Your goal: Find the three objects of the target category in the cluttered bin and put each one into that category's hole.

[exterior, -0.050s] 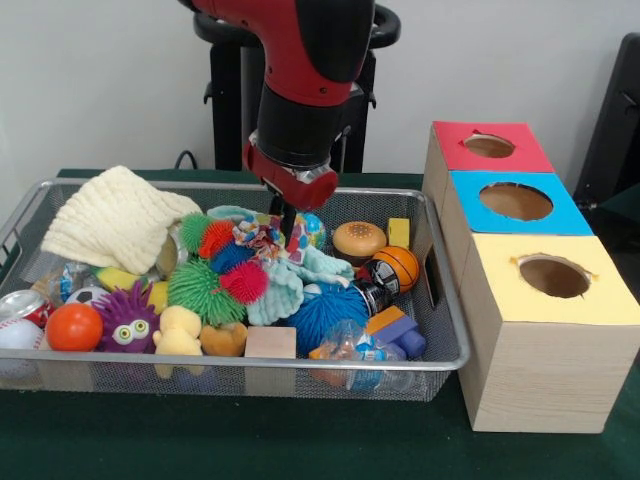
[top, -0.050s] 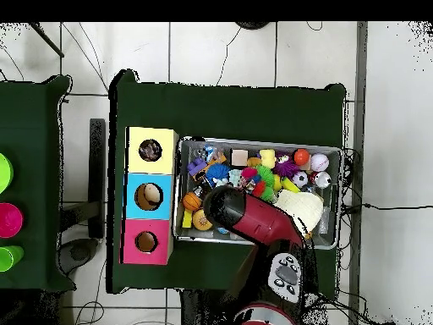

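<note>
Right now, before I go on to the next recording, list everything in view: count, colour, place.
wire bin: one, silver, on the green table.
cloth: one, cream, bin's far left corner in the front view.
spiky balls: several, green, orange, pink, blue, bin's middle.
purple monster: one, near the front rim.
orange ball: one, front left.
baseball: one, white, left end.
toy burger: one, tan, far right.
basketball: one, orange, right side.
wooden block: one, front rim.
hole boxes: three, lids red, blue, yellow, right of the bin.
gripper: one, dark, down in the bin's middle clutter; arm red and black.
</note>
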